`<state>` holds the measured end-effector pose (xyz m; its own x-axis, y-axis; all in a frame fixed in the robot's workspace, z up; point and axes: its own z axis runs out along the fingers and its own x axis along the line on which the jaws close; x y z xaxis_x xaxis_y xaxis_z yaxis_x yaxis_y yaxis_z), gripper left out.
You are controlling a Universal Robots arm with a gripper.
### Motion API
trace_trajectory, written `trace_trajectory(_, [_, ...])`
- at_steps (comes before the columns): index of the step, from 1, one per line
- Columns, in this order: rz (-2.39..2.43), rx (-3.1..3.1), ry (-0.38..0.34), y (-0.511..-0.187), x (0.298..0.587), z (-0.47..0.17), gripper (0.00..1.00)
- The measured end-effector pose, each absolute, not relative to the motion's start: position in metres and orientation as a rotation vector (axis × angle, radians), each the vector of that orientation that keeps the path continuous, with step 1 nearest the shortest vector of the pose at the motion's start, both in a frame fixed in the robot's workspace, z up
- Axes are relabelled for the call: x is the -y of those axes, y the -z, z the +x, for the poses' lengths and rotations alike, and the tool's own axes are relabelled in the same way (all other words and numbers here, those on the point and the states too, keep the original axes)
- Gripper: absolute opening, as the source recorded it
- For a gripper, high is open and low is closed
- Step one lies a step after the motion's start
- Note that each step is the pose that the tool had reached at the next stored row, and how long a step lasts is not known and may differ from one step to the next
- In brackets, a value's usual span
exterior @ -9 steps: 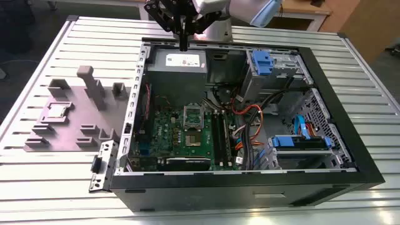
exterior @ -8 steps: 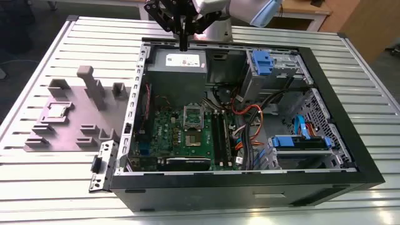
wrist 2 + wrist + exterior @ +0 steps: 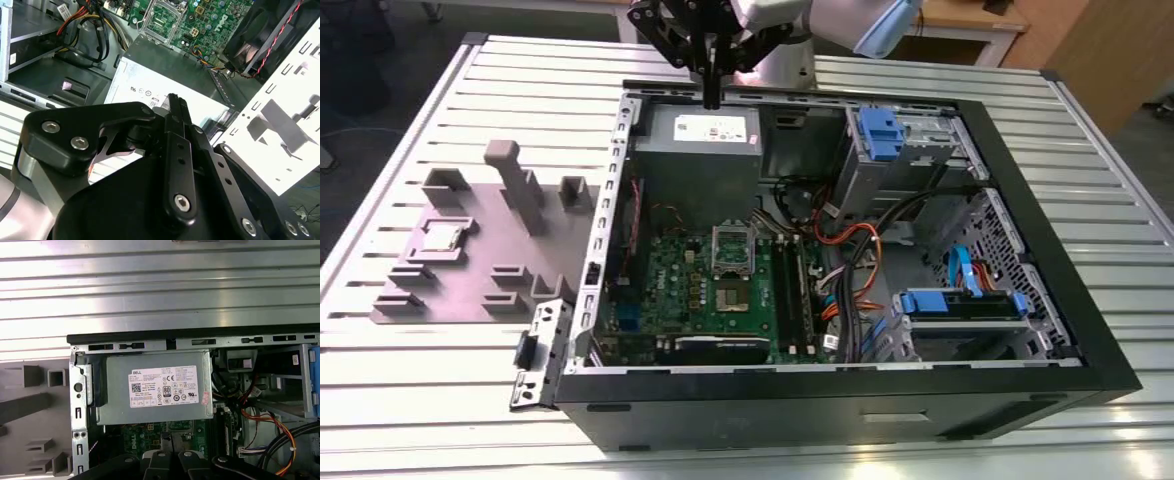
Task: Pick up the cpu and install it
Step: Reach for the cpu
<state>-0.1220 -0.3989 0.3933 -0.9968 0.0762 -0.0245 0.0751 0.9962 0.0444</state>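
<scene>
1. My jaws: clenched together with nothing between them. In the exterior view they hang point-down over the far rim of the computer case (image 3: 854, 405).
2. Power supply (image 3: 155, 385): a grey metal box with a white label, directly below me inside the case. I am above it, not touching.
3. Motherboard (image 3: 694, 290): green and lying flat on the case floor, just past the power supply. The silver socket frame (image 3: 731, 245) sits near its middle.
4. Cables (image 3: 843, 240): orange, red and black, bundled beside the motherboard on the exterior view's right.
5. Holder plate (image 3: 467, 290): grey, with raised blocks. It lies on the worktop (image 3: 400, 400) outside the case, on the exterior view's left.
6. The cpu (image 3: 443, 235): a small silvery square with a pale rim, lying flat in a recess of the holder plate. It is well apart from me and outside the case.
</scene>
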Motion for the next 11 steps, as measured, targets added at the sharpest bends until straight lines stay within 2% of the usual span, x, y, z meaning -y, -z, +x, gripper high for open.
trace_trajectory(11, [0.118, -3.112, -0.068, -0.3933, 0.3989, -0.1291, 0.14])
